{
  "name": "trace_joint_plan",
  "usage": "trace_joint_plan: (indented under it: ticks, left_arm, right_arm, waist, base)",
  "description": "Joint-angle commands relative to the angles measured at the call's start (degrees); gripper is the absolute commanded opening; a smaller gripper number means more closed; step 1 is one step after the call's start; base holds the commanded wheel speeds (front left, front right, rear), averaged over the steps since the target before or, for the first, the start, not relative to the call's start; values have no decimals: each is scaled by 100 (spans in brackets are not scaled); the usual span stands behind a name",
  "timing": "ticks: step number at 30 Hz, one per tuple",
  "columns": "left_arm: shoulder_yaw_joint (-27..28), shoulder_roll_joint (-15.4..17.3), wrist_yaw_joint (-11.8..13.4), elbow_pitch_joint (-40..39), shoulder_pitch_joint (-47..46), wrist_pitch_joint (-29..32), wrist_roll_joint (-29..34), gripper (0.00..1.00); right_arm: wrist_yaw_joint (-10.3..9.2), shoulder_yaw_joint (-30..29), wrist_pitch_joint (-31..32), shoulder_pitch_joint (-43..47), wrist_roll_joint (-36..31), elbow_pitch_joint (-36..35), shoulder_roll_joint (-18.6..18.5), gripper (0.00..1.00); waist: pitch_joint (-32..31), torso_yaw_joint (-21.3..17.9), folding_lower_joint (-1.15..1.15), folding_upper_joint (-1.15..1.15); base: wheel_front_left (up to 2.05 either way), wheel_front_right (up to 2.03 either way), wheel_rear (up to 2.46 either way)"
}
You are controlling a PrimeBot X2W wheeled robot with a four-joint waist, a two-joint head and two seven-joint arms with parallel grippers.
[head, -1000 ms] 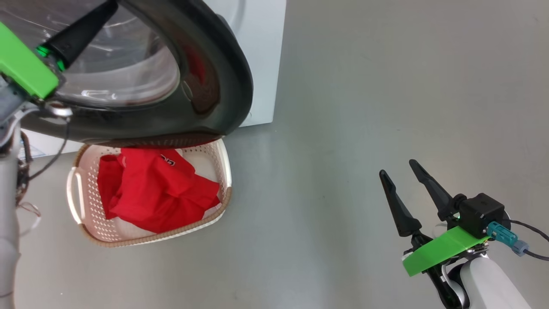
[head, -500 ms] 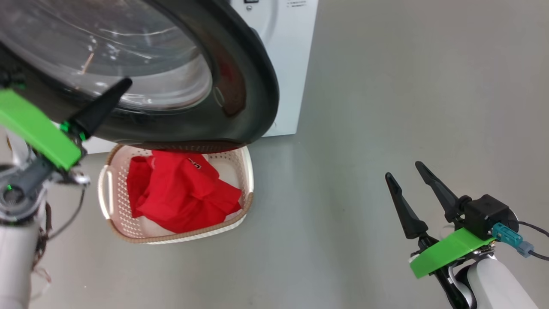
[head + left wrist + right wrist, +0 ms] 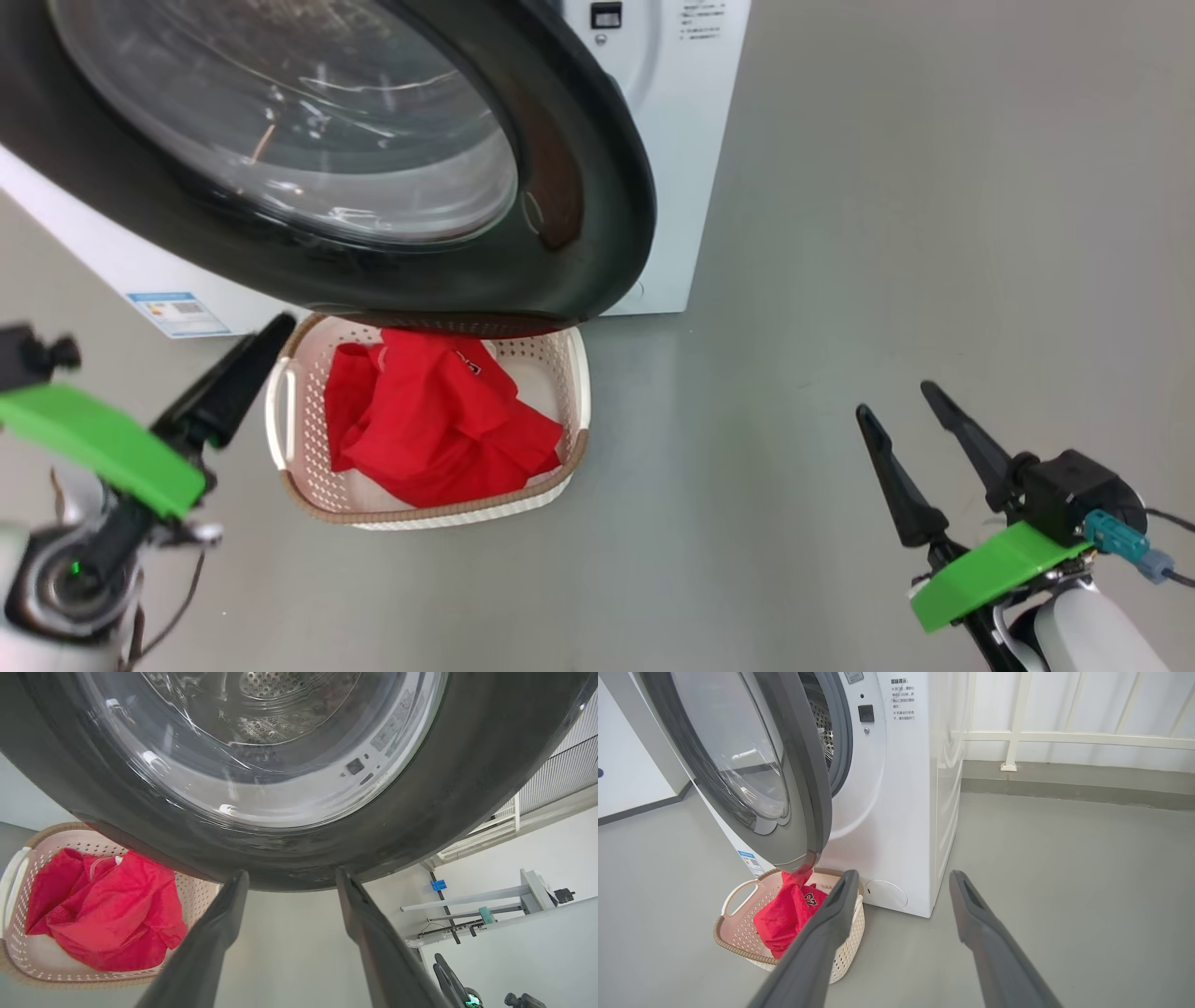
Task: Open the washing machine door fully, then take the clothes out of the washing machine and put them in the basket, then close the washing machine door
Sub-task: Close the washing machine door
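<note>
The washing machine door (image 3: 579, 187), black-rimmed with a bulging glass window, stands ajar from the white washing machine (image 3: 901, 812); the right wrist view shows the grey gasket and drum through the gap. Below the door's lower edge sits the basket (image 3: 280, 439) with the red clothes (image 3: 429, 429) piled inside. My left gripper (image 3: 289, 875) is open just beneath the door rim, holding nothing; one of its fingers (image 3: 229, 387) shows beside the basket's left handle. My right gripper (image 3: 896, 401) hangs open and empty over bare floor, well right of the basket.
Grey floor spreads to the right of the machine. A white railing (image 3: 1064, 737) runs along the far wall behind it. A blue label (image 3: 177, 313) marks the machine's lower corner. White furniture frames (image 3: 490, 905) stand off to one side.
The head camera has shifted. My left gripper came down off the door glass to beside the basket and opened. The right gripper stayed open in place.
</note>
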Motion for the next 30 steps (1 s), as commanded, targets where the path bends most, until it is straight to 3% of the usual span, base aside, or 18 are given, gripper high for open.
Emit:
trace_joint_plan:
  ticks: [1,11,27,30]
  left_arm:
    - [240,305,-58,-145,29,-176,-57,100]
    - [124,318,-58,84,924,-1298,-19,100]
    - [-571,314,-58,1044,1517,-3363,770,100]
    - [-540,188,-58,1202,1532,-3591,966,100]
  right_arm:
    - [9,75,-69,84,23,-123,-70,100]
    - [9,-4,-69,194,42,-126,-144,100]
    - [9,-144,-69,427,40,-119,-113,100]
    - [9,-173,-69,463,45,-110,-104,100]
  waist:
    - [-22,45,0,0]
    - [-77,53,0,0]
    - [-180,-188,0,0]
    - [-217,-208,0,0]
  base:
    - [0,0,0]
    - [0,0,0]
    - [0,0,0]
    - [0,0,0]
